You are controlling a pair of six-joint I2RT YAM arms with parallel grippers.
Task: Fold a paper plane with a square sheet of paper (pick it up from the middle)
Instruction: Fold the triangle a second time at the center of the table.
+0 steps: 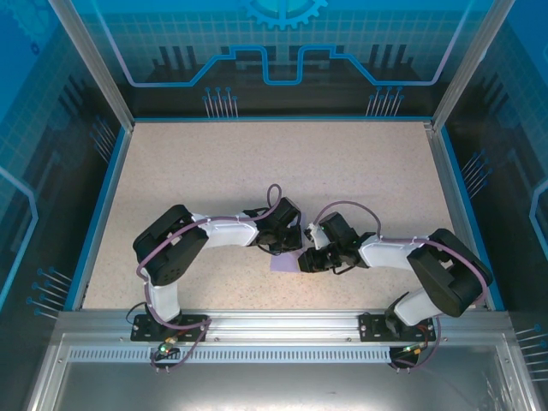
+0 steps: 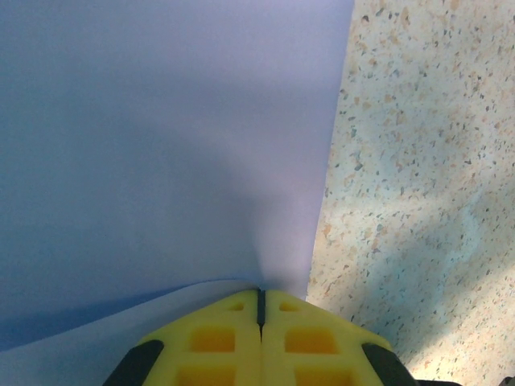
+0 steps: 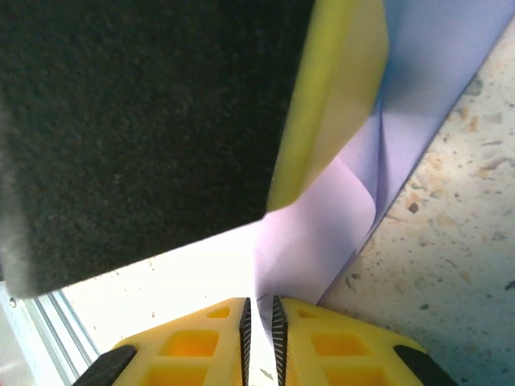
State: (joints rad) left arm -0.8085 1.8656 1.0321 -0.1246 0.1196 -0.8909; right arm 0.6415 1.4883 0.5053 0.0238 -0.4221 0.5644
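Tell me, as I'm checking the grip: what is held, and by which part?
The thin lavender-purple square sheet of paper: the left hand pinches it near one edge, the right hand is part open around a bent-up flap.

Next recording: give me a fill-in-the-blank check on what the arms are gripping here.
1. The left end effector is ____ on the sheet of paper.
2. The right end effector is part open at the same sheet, so the count of end effectors holding it is ____.
3. The fingers are ____ in colour.
Missing: shut; one; yellow.
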